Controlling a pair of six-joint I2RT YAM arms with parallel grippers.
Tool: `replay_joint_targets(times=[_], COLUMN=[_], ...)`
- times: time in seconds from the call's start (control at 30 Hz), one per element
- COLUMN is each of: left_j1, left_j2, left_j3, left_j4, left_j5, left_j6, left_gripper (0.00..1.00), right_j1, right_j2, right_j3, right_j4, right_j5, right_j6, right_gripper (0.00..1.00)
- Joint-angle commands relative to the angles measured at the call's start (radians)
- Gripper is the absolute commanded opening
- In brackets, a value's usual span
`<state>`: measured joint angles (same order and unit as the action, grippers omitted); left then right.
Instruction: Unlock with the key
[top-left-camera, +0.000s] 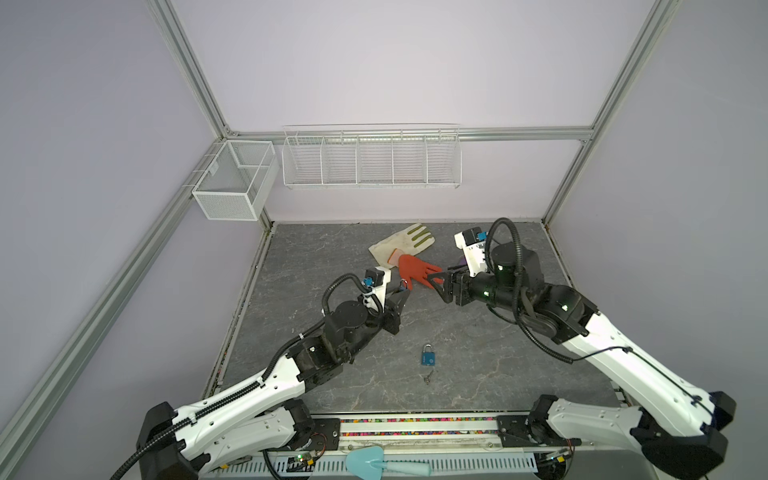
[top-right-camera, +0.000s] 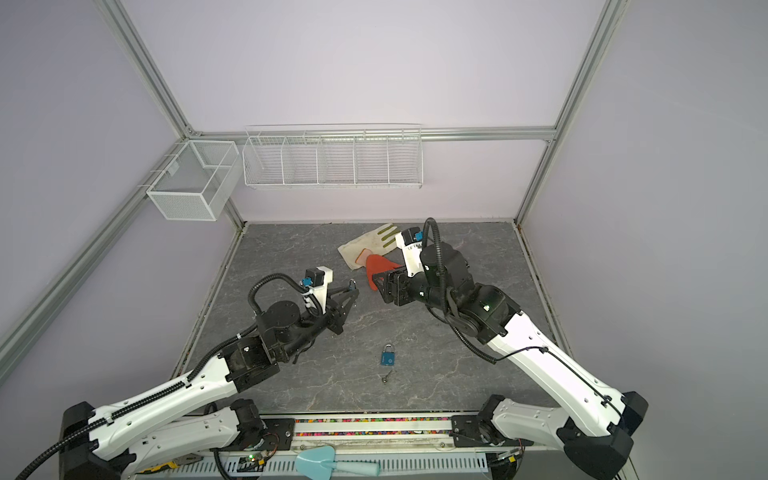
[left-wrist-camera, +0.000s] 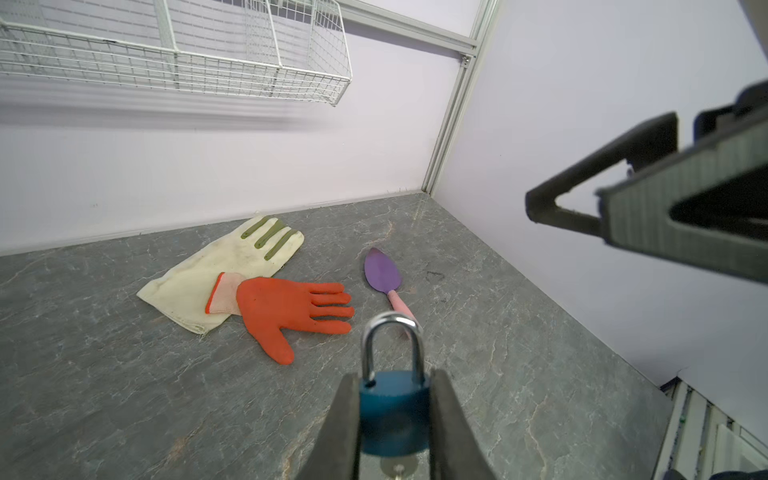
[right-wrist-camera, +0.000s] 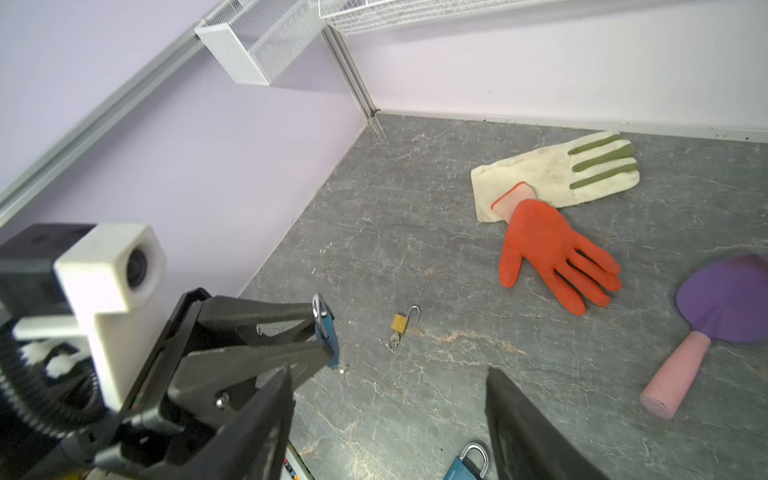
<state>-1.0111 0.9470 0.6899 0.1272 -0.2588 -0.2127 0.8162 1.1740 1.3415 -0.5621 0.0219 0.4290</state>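
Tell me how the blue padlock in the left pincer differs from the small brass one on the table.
The blue padlock is clamped in the left pincer, off the table; the brass padlock lies loose on the table. The blue padlock's shackle looks shut; the brass padlock's is swung open. Both have silver shackles.

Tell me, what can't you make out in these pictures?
- Held padlock: left wrist view, its keyhole end is blurred and cut off by the bottom edge.
- Brass padlock: missing from both top views, probably under the left arm.
- Purple trowel: top views, almost wholly behind the right arm.
- Key: top views, too small for detail.
- Table padlock: right wrist view, cut by the bottom edge.
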Motion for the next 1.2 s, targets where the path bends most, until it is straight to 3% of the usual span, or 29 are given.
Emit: replay_joint_targets(times=[0.0, 0.4, 1.17], left_j1=[-0.013, -0.053, -0.070], left_j2=[-0.021, 0.023, -0.015], left_j3=[-0.062, -0.160, -0.195], left_j4=[0.180, 0.343, 0.346], left_j5=[-0.045, -0.086, -0.110], left_j6=[0.119, 0.230, 0.270], left_gripper=[0.00, 0.00, 0.00], right_j1=[0.025, 0.097, 0.180], right_j2=[0.040, 0.211, 0.426], right_j3=[0.039, 0.201, 0.420], right_j4=[-0.117, -0.255, -0.403], right_j5=[0.032, 0.132, 0.384], right_j6=[-0.027, 0.041, 0.025], right_gripper=[0.76, 0.79, 0.80])
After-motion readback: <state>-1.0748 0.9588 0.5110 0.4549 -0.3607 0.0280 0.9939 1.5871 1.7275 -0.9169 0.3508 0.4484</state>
